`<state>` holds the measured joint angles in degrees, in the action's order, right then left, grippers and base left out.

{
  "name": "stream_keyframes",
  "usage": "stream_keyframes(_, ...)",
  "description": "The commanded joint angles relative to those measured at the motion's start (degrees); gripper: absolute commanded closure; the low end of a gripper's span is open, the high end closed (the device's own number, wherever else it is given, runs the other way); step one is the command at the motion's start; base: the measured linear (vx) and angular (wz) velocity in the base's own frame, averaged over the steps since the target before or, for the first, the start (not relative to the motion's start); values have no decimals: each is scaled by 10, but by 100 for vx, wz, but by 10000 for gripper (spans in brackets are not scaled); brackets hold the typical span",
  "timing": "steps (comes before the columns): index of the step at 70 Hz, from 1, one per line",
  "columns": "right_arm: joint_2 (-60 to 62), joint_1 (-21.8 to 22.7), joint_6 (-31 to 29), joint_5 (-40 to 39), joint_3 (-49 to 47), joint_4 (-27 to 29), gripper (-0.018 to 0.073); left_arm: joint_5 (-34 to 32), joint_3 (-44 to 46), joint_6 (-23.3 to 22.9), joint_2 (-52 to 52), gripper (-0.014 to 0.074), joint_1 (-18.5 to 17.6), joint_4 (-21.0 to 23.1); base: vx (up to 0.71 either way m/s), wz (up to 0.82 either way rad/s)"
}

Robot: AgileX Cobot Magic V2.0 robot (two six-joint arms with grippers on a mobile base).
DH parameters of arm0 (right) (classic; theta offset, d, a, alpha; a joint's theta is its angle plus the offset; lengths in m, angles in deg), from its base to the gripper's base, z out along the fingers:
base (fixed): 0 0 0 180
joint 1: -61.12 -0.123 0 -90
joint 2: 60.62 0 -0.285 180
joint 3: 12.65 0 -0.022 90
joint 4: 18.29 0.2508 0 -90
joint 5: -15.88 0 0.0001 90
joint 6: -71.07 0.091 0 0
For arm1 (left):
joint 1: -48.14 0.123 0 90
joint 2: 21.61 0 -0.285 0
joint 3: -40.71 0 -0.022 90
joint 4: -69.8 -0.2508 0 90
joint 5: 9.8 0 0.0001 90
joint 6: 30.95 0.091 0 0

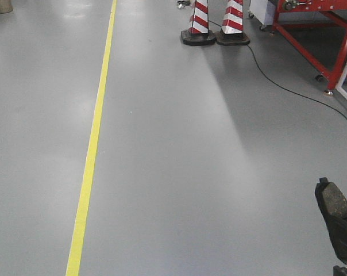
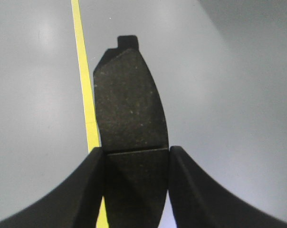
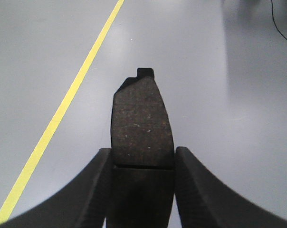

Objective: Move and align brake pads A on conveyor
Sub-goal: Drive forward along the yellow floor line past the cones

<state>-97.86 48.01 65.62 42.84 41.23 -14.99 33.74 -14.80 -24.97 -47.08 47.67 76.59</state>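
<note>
My left gripper (image 2: 136, 154) is shut on a dark grey brake pad (image 2: 129, 104), which sticks out forward between the black fingers, groove at the fingertips, above the grey floor. My right gripper (image 3: 142, 154) is shut on a second brake pad (image 3: 141, 123) in the same way. In the front view the right gripper's pad (image 1: 334, 201) shows at the bottom right edge, held in the air. The left gripper is out of the front view. The conveyor's red frame shows at the far right; the other pads are out of view.
Smooth grey floor (image 1: 179, 161) with a yellow line (image 1: 93, 144) running lengthwise. Two red-and-white cones (image 1: 199, 26) stand at the far middle. A red metal frame on wheels (image 1: 328, 34) is at the far right, with a black cable (image 1: 288, 89) across the floor.
</note>
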Motion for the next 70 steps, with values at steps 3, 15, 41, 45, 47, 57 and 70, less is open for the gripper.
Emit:
stream_keyframes(3,0,1,-5,-50,-18,-2,459,-47,16,-2,-3,440,-4,6,46,6)
stream_keyframes(15,0,1,-5,-50,-18,-2,459,-47,16,-2,-3,440,-4,6,48,9)
stream_keyframes(41,0,1,-5,-50,-18,-2,459,-47,16,-2,-3,440,-4,6,51,9)
stream_keyframes(45,0,1,-5,-50,-18,-2,459,-47,16,-2,-3,440,-4,6,52,6)
stream_keyframes(47,0,1,-5,-50,-18,-2,459,-47,16,-2,-3,440,-4,6,53,6)
stream_keyframes(57,0,1,-5,-50,-18,-2,459,-47,16,-2,-3,440,-4,6,54,5)
stream_keyframes(70,0,1,-5,-50,-18,-2,459,-47,16,-2,-3,440,-4,6,54,5)
